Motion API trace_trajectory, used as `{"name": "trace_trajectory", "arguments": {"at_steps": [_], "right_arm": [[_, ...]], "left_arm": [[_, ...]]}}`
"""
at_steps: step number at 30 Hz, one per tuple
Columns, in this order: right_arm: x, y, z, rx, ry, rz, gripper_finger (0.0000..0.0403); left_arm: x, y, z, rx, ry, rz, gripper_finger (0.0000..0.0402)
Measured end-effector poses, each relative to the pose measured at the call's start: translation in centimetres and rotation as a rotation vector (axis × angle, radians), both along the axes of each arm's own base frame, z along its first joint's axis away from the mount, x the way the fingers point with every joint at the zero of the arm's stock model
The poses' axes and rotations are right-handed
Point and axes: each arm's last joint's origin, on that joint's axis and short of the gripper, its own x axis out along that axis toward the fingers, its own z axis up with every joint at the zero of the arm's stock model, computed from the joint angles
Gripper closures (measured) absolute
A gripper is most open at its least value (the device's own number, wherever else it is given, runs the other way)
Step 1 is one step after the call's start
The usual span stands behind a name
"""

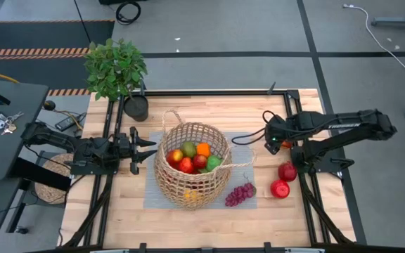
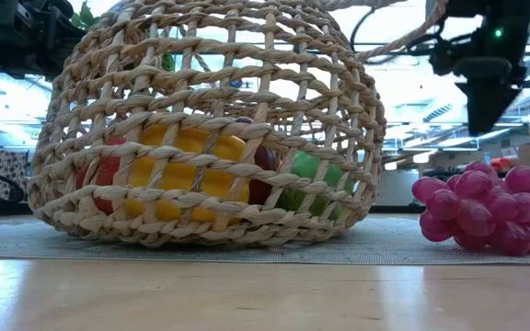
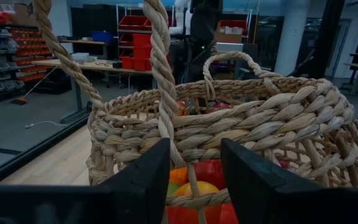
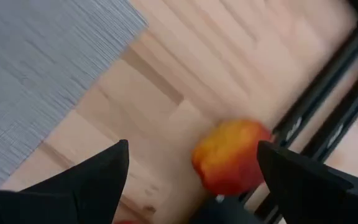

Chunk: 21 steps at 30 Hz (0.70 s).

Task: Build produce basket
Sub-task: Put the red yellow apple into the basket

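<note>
Two grippers flank the wicker basket point(image 1: 192, 166), which sits on a grey mat point(image 1: 152, 195) mid-table holding apples, an orange and green pieces. The left gripper point(image 1: 145, 148), fingers spread wide, hovers just beside the basket's rim. The right gripper point(image 4: 191, 163), also wide open, hangs above a red-yellow apple point(image 4: 230, 155) by the table's frame. Purple grapes point(image 1: 239, 194) and two red apples point(image 1: 284, 180) lie outside the basket.

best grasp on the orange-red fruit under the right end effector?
Pinch the orange-red fruit across its round middle, coming straight down. It sits against the black frame rail, so put the fingers along the rail, not across it. The right end effector is open above it.
</note>
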Motion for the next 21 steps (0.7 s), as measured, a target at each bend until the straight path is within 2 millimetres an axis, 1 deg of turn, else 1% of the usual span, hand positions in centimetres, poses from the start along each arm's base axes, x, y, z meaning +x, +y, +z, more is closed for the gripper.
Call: {"name": "trace_trajectory", "arguments": {"at_steps": [4,6,11,17,21], "right_arm": [[-0.8,-0.4,-1.2,0.036,0.035,-0.134,0.0046],[-1.1,-0.8,-1.4,0.04,0.06,-0.187,0.0046],[-1.7,-2.0,-1.5,0.044,0.083,-0.3,0.0042],[-2.1,-3.4,-1.5,0.072,0.069,-0.424,0.001],[-2.3,-4.3,-1.5,0.13,0.06,-0.523,0.0006]], "left_arm": [[0.0,0.0,0.0,0.0,0.0,0.0,0.0253],[0.0,0.0,0.0,0.0,0.0,0.0,0.0251],[0.0,0.0,0.0,0.0,0.0,0.0,0.0249],[0.0,0.0,0.0,0.0,0.0,0.0,0.0254],[0.0,0.0,0.0,0.0,0.0,0.0,0.0251]]}}
